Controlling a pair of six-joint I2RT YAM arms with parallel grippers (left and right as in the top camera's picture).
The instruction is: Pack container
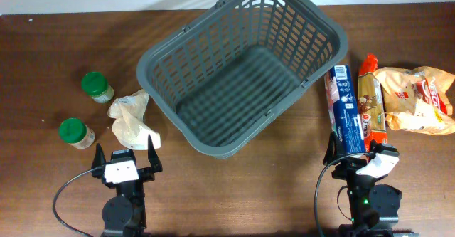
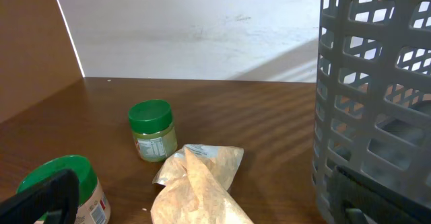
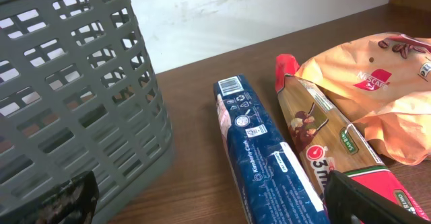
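Observation:
The dark grey slotted basket (image 1: 242, 66) stands empty at the table's middle back; its wall shows in the left wrist view (image 2: 377, 96) and the right wrist view (image 3: 74, 96). My left gripper (image 1: 124, 159) is open and empty, just in front of a crumpled beige bag (image 1: 131, 119) (image 2: 199, 190). My right gripper (image 1: 362, 160) is open and empty, at the near end of a blue packet (image 1: 345, 109) (image 3: 266, 160) and a pasta pack (image 1: 371, 102) (image 3: 323, 140).
Two green-lidded jars (image 1: 96, 86) (image 1: 75, 132) stand at the left; they show in the left wrist view (image 2: 153, 130) (image 2: 64, 187). An orange snack bag (image 1: 419, 98) (image 3: 377, 83) lies at the far right. A white wall lies beyond the table's back edge.

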